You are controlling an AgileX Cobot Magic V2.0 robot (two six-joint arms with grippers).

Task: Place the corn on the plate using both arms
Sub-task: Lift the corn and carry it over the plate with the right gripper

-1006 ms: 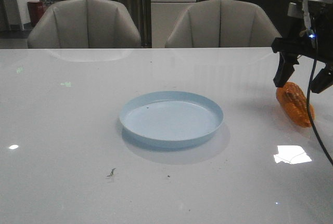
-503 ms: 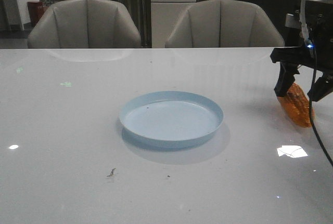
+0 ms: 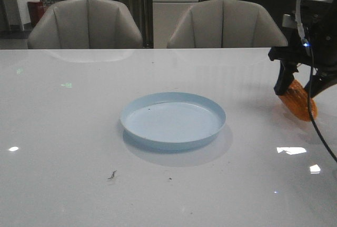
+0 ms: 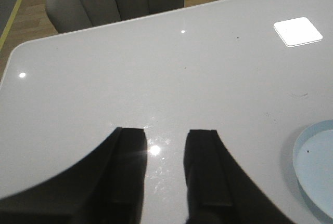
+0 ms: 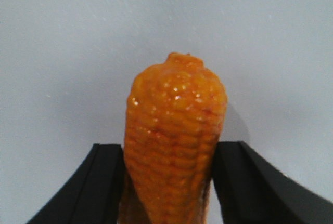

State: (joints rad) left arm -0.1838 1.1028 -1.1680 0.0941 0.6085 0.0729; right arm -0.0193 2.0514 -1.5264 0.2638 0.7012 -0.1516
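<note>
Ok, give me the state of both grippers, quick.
Left gripper: open, holding nothing, above bare table.
Right gripper: shut on the corn, one finger against each side of the cob.

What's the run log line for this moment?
right claw: shut on corn, lifted | left claw: open, empty | plate: empty, mid-table

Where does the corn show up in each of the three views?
Front view: corn at the far right, between the right claw fingers.
Left wrist view: not in it.
Right wrist view: corn centred between the fingers.
Shared landmark: the white table.
</note>
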